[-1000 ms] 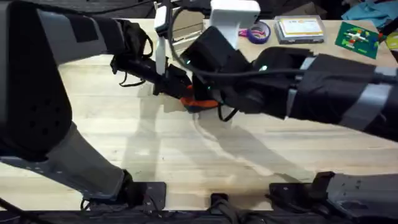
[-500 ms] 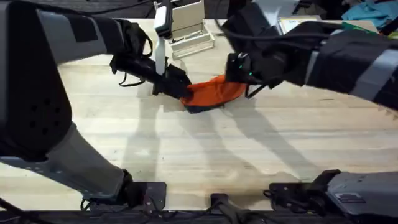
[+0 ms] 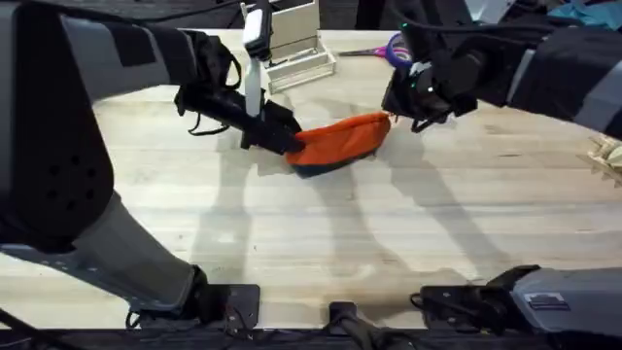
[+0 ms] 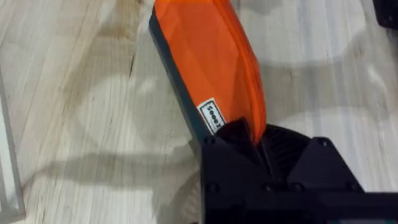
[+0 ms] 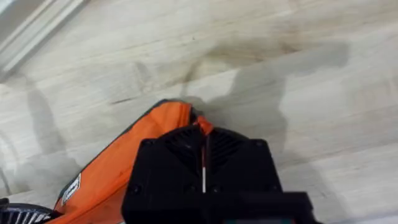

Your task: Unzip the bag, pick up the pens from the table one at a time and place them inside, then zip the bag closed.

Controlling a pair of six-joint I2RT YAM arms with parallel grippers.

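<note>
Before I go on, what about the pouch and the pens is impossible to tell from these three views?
- Zipper state: the right hand covers the bag's end in the right wrist view; the overhead view is too coarse.
- Pens: whether they are inside the bag; its fabric hides the interior.
- Left hand's hold: its own black body masks the pinched end in the left wrist view.

Beyond my reach, at the far edge of the bench, a pale open-topped box or tray (image 3: 296, 44) stands with a low slatted rim along its near side. Just to its right lies a pair of scissors (image 3: 381, 51) with purple handles, flat on the wood, the blades pointing left towards the box. Off at the right edge of the overhead view, a small pale woven or wicker-like object (image 3: 608, 157) pokes into sight; I cannot tell what it is. In the far right corner sits a bit of teal cloth (image 3: 589, 14).
</note>
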